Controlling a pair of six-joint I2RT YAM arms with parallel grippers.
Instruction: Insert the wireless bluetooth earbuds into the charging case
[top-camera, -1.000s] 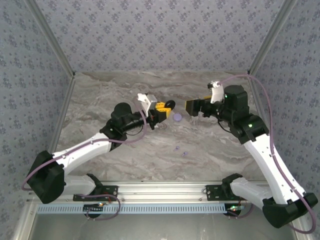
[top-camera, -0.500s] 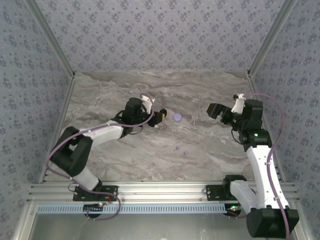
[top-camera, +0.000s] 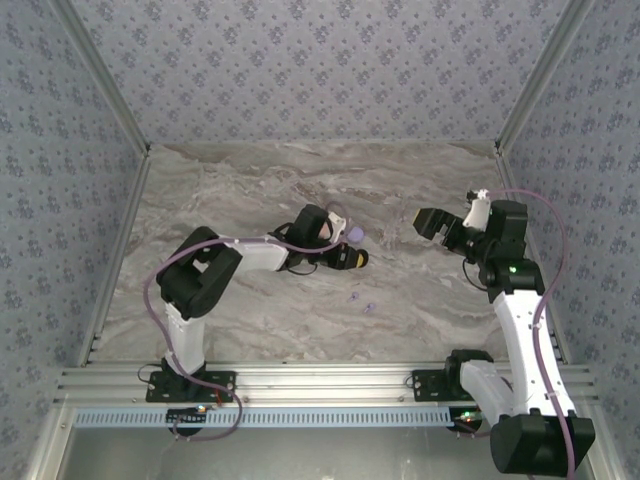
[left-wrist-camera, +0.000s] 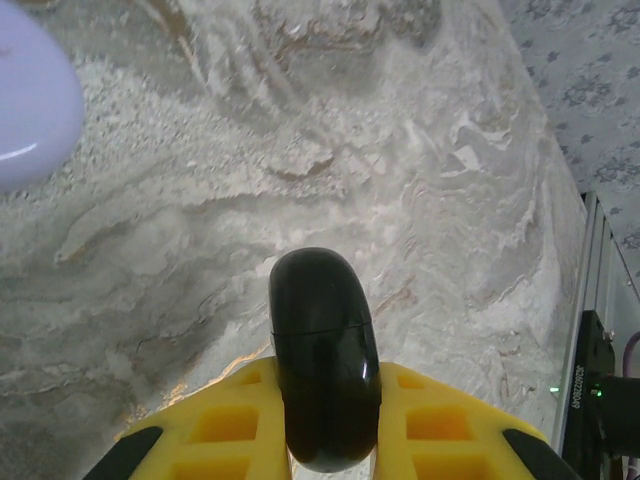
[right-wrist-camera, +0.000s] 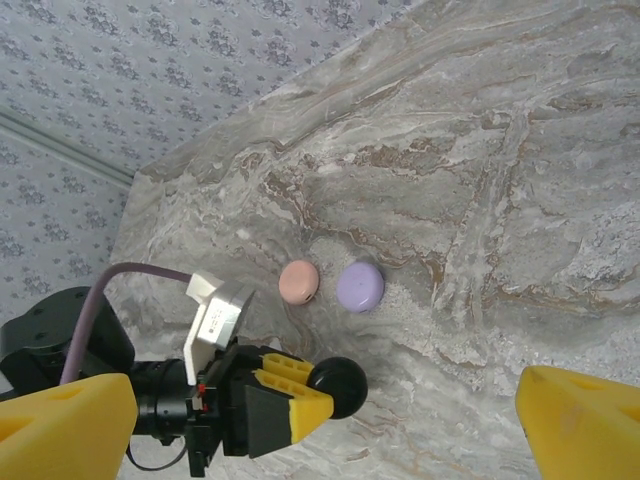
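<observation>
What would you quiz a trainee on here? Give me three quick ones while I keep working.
1. True or false: the right gripper is shut.
2. The left gripper holds: A) a pink earbud, B) the black case, C) nothing.
3. How many lilac earbuds lie loose on the table in the top view?
Key: 1 false, its jaws stand open. 2 B. 3 two.

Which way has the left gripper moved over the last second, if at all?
Yes. Top view: the left gripper, shut on the black case, went from far-left of the lilac case to its near side.
</observation>
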